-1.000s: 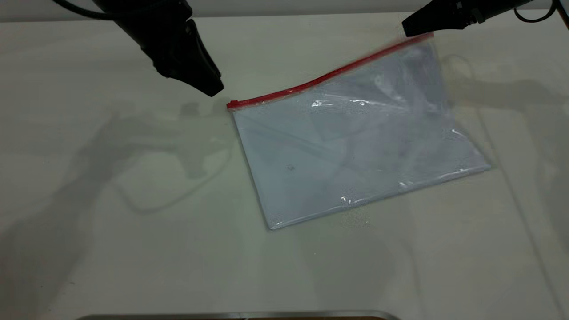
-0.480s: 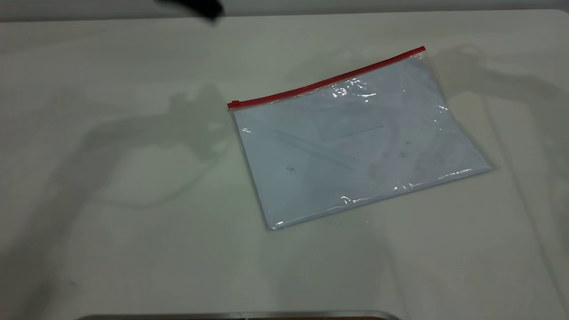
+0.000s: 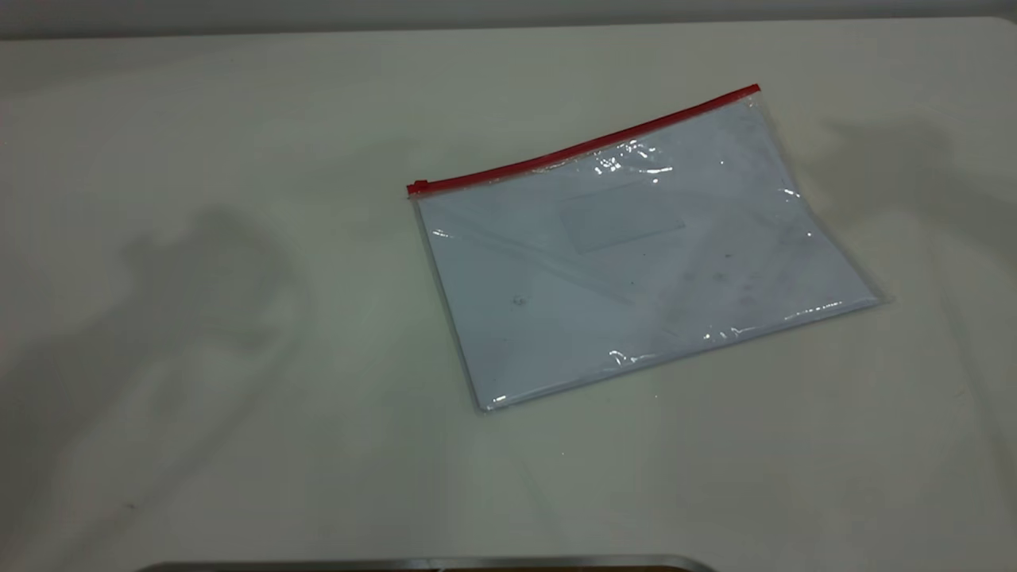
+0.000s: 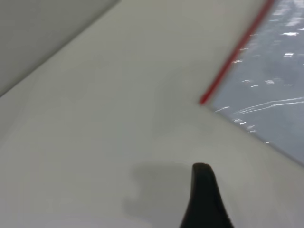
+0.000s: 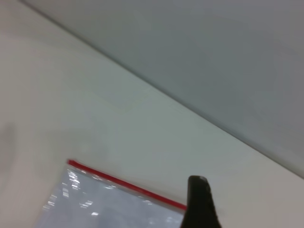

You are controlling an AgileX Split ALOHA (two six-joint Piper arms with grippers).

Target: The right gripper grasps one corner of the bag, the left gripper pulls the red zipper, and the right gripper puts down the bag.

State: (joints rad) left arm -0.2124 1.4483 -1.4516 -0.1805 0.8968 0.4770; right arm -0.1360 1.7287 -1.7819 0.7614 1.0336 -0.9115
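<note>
The bag [image 3: 636, 262] is seen lying flat on the pale desk [image 3: 238, 357], a little right of the middle in the exterior view, with nothing touching it. Its long axis is turned at a slant: the red zipper [image 3: 584, 147] runs along the far long edge, rising from the nearer left end to the farther right end. The small slider tab [image 3: 416, 187] is found at the left end of the strip. The corner [image 3: 753, 89] where the strip ends on the right is pressed down to the desk like the rest of the pouch. White paper is visible through the clear plastic, and a faint label window [image 3: 624, 218] is set near the zip edge.

Neither arm is shown in the exterior view. In the left wrist view a single black tip of the left tool [image 4: 204, 199] is seen above bare desk, apart from the zip end [image 4: 204, 99] of the bag. In the right wrist view one black tip of the right tool [image 5: 199, 204] is seen near the red strip [image 5: 128, 185]. Whether either tool is apart or together cannot be told, since only one tip is shown of each.
</note>
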